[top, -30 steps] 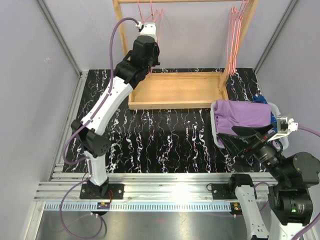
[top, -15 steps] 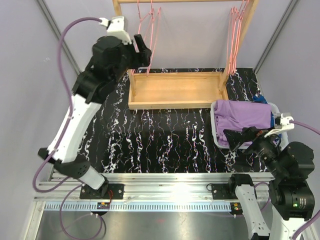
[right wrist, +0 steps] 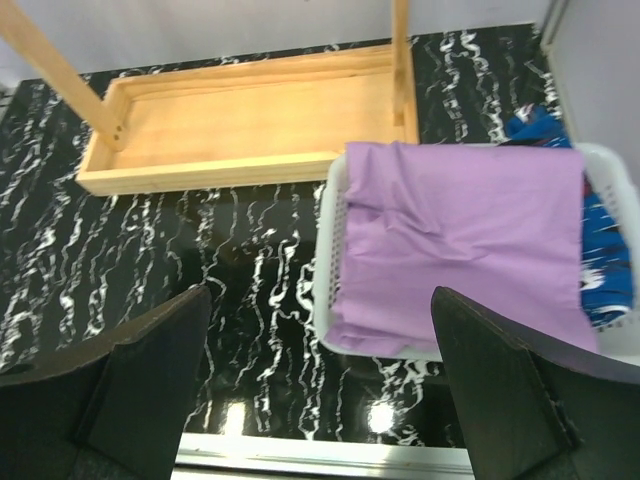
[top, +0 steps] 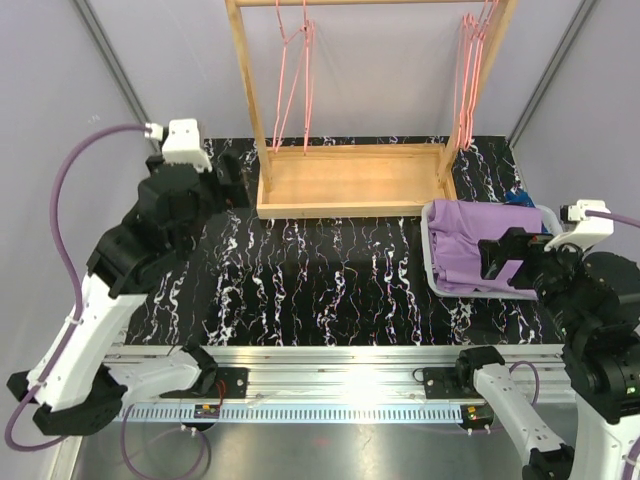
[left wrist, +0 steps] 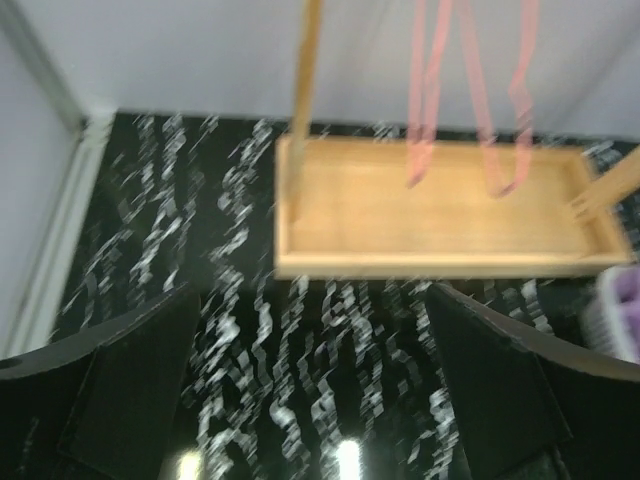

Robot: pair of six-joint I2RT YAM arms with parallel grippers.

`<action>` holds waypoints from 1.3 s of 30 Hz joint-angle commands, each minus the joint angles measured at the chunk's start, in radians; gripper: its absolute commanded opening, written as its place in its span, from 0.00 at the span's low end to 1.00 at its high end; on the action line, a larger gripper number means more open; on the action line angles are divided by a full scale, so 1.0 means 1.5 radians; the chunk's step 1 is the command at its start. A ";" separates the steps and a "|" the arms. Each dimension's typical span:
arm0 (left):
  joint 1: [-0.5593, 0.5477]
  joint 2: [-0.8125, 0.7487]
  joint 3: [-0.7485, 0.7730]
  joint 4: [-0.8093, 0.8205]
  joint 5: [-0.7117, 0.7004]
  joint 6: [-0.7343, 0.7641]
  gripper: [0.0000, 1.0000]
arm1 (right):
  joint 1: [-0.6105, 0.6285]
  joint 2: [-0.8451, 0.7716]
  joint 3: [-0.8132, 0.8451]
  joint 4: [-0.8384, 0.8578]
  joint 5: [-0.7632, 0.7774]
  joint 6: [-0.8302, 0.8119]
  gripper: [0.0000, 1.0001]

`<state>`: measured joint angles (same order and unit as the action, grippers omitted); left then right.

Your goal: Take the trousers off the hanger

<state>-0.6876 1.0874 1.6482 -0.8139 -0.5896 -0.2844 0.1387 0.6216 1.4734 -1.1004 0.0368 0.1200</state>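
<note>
Both trousers look off the hangers [top: 292,80]: lilac trousers [right wrist: 470,240] lie spread across the basket [right wrist: 325,260], blue trousers [right wrist: 600,250] peek out under them at its right side. Hangers hang bare on the rack [top: 350,180]. Left gripper [left wrist: 315,390] and right gripper [right wrist: 320,390] both gape, empty. Risks, I'd say: lilac cloth reaches the near rim, so a low right-arm pass could drag it out. The left arm, near the rack post, could clip it.

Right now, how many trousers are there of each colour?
Purple trousers: 1
Blue patterned trousers: 1
Total: 2, both in the white basket.
</note>
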 commanded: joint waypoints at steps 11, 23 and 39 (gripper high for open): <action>0.037 -0.276 -0.251 -0.143 -0.141 -0.051 0.99 | 0.030 -0.033 0.015 -0.054 0.133 -0.013 0.99; 0.037 -0.430 -0.317 -0.160 -0.141 -0.023 0.99 | 0.029 -0.097 -0.014 -0.084 0.149 -0.001 0.99; 0.036 -0.494 -0.342 -0.137 -0.099 0.004 0.99 | 0.030 -0.088 -0.030 -0.055 0.134 0.001 0.99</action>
<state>-0.6338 0.3588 1.1492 -1.0794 -0.7658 -0.3027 0.1768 0.4717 1.4406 -1.2362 0.2497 0.1089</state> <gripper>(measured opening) 0.987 0.993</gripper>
